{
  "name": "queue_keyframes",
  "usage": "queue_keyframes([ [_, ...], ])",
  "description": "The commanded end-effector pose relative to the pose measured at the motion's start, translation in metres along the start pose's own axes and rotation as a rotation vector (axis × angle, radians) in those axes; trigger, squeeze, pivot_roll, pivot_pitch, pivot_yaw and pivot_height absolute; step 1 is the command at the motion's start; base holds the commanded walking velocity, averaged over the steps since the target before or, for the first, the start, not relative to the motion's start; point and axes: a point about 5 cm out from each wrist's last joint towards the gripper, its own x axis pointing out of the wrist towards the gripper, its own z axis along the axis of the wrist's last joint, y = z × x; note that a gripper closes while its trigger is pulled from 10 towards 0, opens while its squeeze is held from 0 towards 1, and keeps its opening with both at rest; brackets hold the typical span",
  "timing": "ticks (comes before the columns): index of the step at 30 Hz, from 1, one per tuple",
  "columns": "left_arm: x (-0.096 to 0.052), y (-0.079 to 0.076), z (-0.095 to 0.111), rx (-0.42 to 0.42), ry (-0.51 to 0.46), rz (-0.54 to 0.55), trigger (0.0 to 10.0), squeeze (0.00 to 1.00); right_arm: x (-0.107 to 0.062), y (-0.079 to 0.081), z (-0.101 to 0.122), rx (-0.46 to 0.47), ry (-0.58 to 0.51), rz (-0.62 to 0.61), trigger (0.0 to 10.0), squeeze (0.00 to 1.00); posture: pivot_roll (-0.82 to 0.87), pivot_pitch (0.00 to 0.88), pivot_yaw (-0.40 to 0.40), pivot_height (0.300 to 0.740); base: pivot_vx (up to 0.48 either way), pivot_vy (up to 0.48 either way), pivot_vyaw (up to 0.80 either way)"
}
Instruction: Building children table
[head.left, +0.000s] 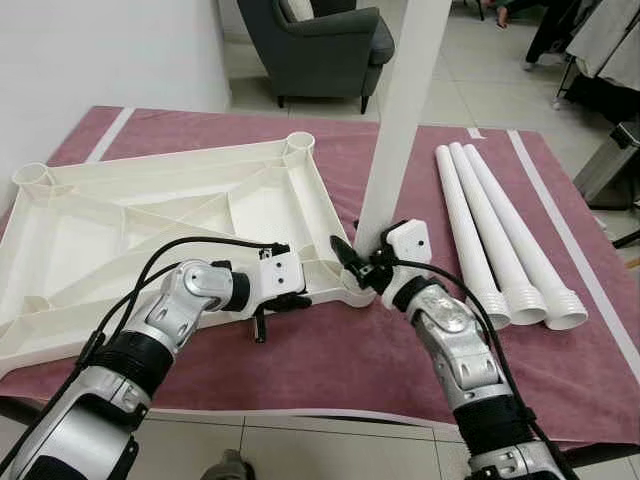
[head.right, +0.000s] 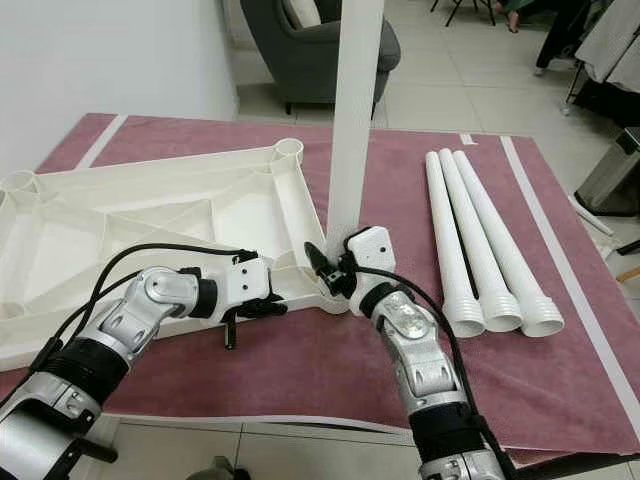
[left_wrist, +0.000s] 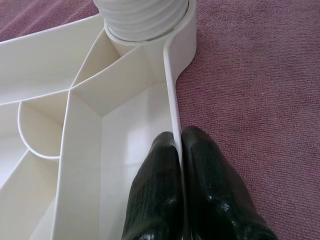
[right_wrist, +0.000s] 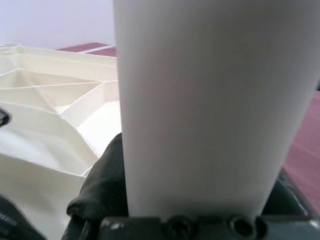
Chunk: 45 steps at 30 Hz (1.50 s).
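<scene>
Tabletop (head.left: 150, 215) lies upside down on mauve cloth (head.left: 330, 350), ribs up. R gripper (head.left: 362, 268) clamped on leg (head.left: 400, 120), which stands upright in the near-right corner socket. L gripper (left_wrist: 179, 165) pinches the tabletop's near rim just beside that corner, one finger each side of the wall. 3 spare legs (head.left: 500, 235) lie side by side on the cloth to the right, threaded ends toward robot. Armchair (head.left: 320, 45) behind.

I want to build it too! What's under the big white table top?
The upside-down table top lies on a purple cloth. Anything beneath it is covered. One leg stands in its corner socket, held by the right gripper.
</scene>
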Motion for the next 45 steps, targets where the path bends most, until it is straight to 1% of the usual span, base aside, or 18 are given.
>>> queue_keyframes([
  [1, 0.001, -0.001, 0.004, 0.024, -0.025, -0.005, 0.0, 0.00, -0.023, -0.003, -0.062, 0.009, 0.341, -0.119, 0.0, 0.00, 0.09, 0.071, 0.042, 0.740, 0.000, 0.000, 0.00],
  [2, 0.002, -0.001, 0.004, 0.024, -0.025, -0.005, 0.0, 0.00, -0.024, -0.002, -0.064, 0.017, 0.355, -0.176, 0.0, 0.00, 0.09, 0.071, 0.042, 0.740, 0.000, 0.000, 0.00],
  [5, 0.002, -0.001, 0.004, 0.024, -0.025, -0.005, 0.0, 0.00, -0.025, -0.002, -0.065, 0.023, 0.364, -0.214, 0.0, 0.00, 0.09, 0.071, 0.042, 0.740, 0.000, 0.000, 0.00],
  [6, 0.002, -0.001, 0.004, 0.023, -0.025, -0.005, 0.0, 0.00, -0.025, -0.002, -0.066, 0.032, 0.373, -0.267, 0.0, 0.00, 0.09, 0.071, 0.041, 0.740, 0.000, 0.000, 0.00],
  [8, 0.002, -0.001, 0.004, 0.023, -0.025, -0.005, 0.0, 0.00, -0.025, -0.002, -0.066, 0.032, 0.373, -0.267, 0.0, 0.00, 0.09, 0.071, 0.041, 0.740, 0.000, 0.000, 0.00],
  [9, 0.002, -0.001, 0.004, 0.023, -0.026, -0.005, 0.0, 0.00, -0.027, -0.002, -0.068, 0.049, 0.391, -0.361, 0.0, 0.00, 0.09, 0.071, 0.040, 0.740, 0.000, 0.000, 0.00],
  [10, 0.002, -0.001, 0.004, 0.023, -0.026, -0.005, 0.0, 0.00, -0.027, -0.002, -0.068, 0.049, 0.391, -0.361, 0.0, 0.00, 0.09, 0.071, 0.040, 0.740, 0.000, 0.000, 0.00],
  [11, 0.003, -0.001, 0.004, 0.023, -0.026, -0.005, 0.0, 0.00, -0.029, 0.000, -0.070, 0.080, 0.413, -0.468, 0.0, 0.00, 0.08, 0.072, 0.041, 0.740, 0.000, 0.000, 0.00],
  [12, 0.003, -0.001, 0.004, 0.023, -0.026, -0.005, 0.0, 0.00, -0.029, 0.000, -0.070, 0.080, 0.413, -0.468, 0.0, 0.00, 0.08, 0.072, 0.041, 0.740, 0.000, 0.000, 0.00],
  [14, 0.003, -0.001, 0.004, 0.022, -0.026, -0.005, 0.0, 0.00, -0.030, 0.004, -0.070, 0.113, 0.439, -0.621, 0.0, 0.00, 0.08, 0.073, 0.041, 0.740, 0.000, 0.000, 0.00],
  [21, 0.003, -0.001, 0.004, 0.022, -0.025, -0.002, 0.0, 0.00, -0.030, 0.006, -0.066, 0.114, 0.442, -0.699, 0.0, 0.00, 0.09, 0.072, 0.039, 0.740, 0.000, 0.000, 0.00],
  [29, 0.003, -0.001, 0.003, 0.021, -0.025, 0.001, 0.0, 0.00, -0.024, 0.010, -0.059, 0.101, 0.399, -0.681, 0.1, 0.00, 0.09, 0.072, 0.036, 0.740, 0.000, 0.000, 0.00],
  [30, 0.003, -0.001, 0.003, 0.021, -0.024, 0.002, 0.0, 0.00, -0.020, 0.011, -0.054, 0.106, 0.364, -0.653, 4.9, 0.72, 0.08, 0.073, 0.037, 0.740, 0.000, 0.000, 0.00],
  [32, 0.003, -0.001, 0.003, 0.021, -0.024, 0.002, 0.0, 0.00, -0.020, 0.011, -0.054, 0.106, 0.364, -0.653, 4.9, 0.72, 0.08, 0.073, 0.037, 0.740, 0.000, 0.000, 0.00],
  [33, 0.003, -0.001, 0.003, 0.021, -0.024, 0.002, 0.0, 0.00, -0.012, 0.014, -0.042, 0.133, 0.281, -0.557, 10.0, 1.00, 0.08, 0.071, 0.036, 0.740, 0.000, 0.000, 0.00],
  [35, 0.003, -0.001, 0.003, 0.021, -0.024, 0.002, 0.0, 0.00, -0.009, 0.014, -0.037, 0.141, 0.248, -0.516, 10.0, 1.00, 0.08, 0.071, 0.036, 0.740, 0.000, 0.000, 0.00],
  [36, 0.003, -0.001, 0.003, 0.021, -0.025, 0.001, 0.0, 0.00, -0.007, 0.015, -0.033, 0.145, 0.218, -0.484, 10.0, 0.00, 0.08, 0.070, 0.035, 0.740, 0.000, 0.000, 0.00],
  [45, 0.004, -0.001, 0.003, 0.020, -0.025, 0.003, 0.0, 0.00, 0.001, 0.008, -0.009, 0.131, 0.086, -0.360, 10.0, 0.00, 0.08, 0.066, 0.030, 0.740, 0.000, 0.000, 0.00],
])
